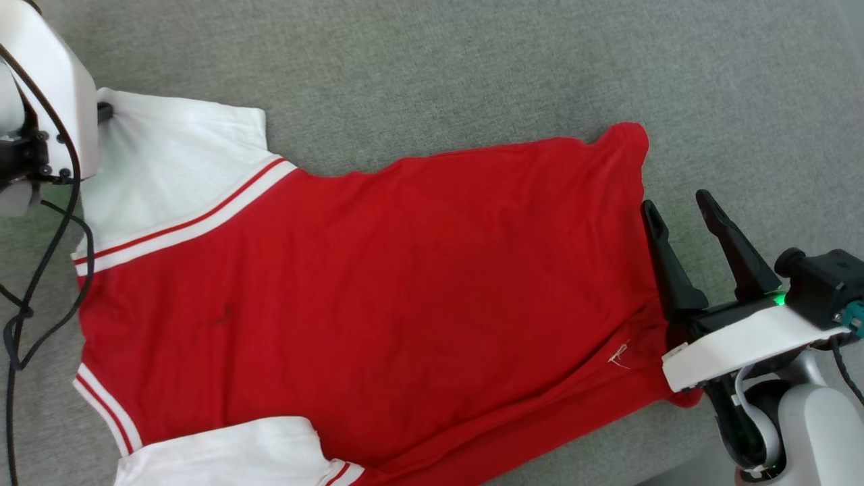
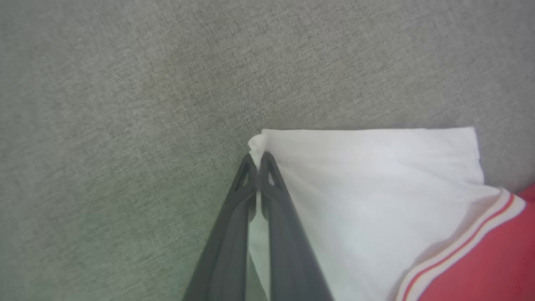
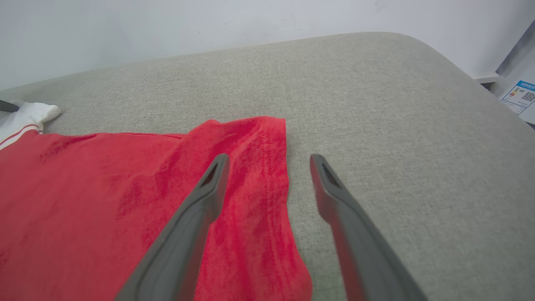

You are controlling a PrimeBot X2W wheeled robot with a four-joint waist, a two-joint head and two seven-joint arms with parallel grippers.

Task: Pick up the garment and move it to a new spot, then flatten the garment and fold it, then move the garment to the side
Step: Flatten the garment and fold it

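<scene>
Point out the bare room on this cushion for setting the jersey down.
Free: the wide grey strip of cushion beyond the jersey, and the patch past its hem, outside the right end effector. Crowded: the sleeve corner, pinched by the left end effector.

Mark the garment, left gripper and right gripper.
garment (image 1: pixel 405 270): head view, middle of the red body.
left gripper (image 2: pixel 259 157): left wrist view, between shut fingertips pinching the white sleeve corner.
right gripper (image 3: pixel 269 157): right wrist view, midway between open fingertips.

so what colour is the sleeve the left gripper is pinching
White sleeve, red-and-white striped trim at its seam; left wrist view shows it best.
</scene>
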